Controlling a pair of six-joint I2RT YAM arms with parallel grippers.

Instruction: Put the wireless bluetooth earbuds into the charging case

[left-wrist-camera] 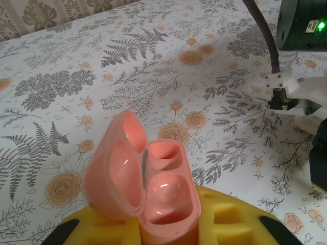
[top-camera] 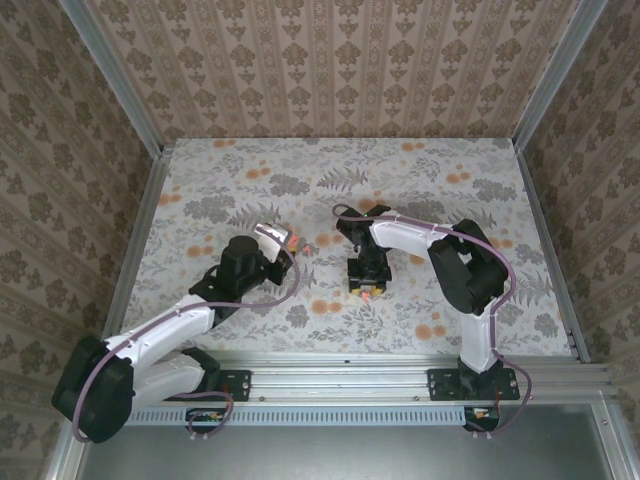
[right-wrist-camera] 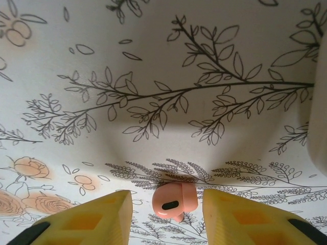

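Note:
A coral-pink charging case (left-wrist-camera: 162,196) stands upright with its lid swung open to the left, and both wells look empty. My left gripper (left-wrist-camera: 168,227) is shut on its lower body between yellow fingers (left-wrist-camera: 240,217). From above, the left gripper (top-camera: 276,241) holds the case (top-camera: 290,238) left of the table's middle. A coral-pink earbud (right-wrist-camera: 174,201) lies on the flowered cloth between the yellow fingers (right-wrist-camera: 232,214) of my right gripper (right-wrist-camera: 166,200). That gripper is open, with a gap on each side of the bud. In the top view the right gripper (top-camera: 367,288) points down at the cloth.
The right arm (left-wrist-camera: 299,94) shows at the far right of the left wrist view. A white rounded edge (right-wrist-camera: 320,112) stands at the right of the right wrist view; I cannot tell what it is. Patterned walls (top-camera: 340,70) enclose the table. A metal rail (top-camera: 400,362) runs along its near edge.

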